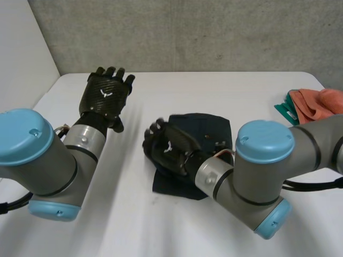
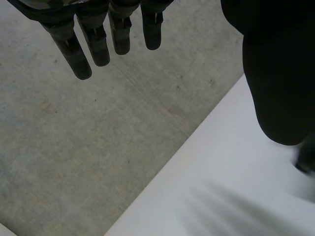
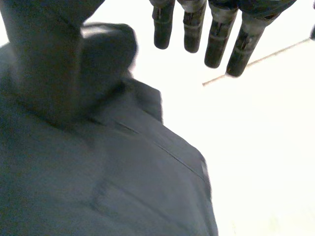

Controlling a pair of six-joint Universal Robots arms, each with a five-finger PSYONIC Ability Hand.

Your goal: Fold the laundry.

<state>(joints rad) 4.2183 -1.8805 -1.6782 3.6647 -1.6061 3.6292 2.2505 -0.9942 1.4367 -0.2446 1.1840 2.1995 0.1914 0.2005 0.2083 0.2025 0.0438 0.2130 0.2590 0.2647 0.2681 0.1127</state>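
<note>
The dark cloth (image 1: 210, 127) lies on the table (image 1: 225, 88); it looks light, limp and likely to slide, so a pinch at a corner seems best. The right hand (image 1: 167, 147) hovers over the cloth's edge, fingers straight and empty. The left hand (image 1: 106, 95), fingers also straight, is well apart from the cloth.

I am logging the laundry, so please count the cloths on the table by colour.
Dark blue cloth: 1
Orange cloth: 1
Teal cloth: 1
Total: 3
</note>
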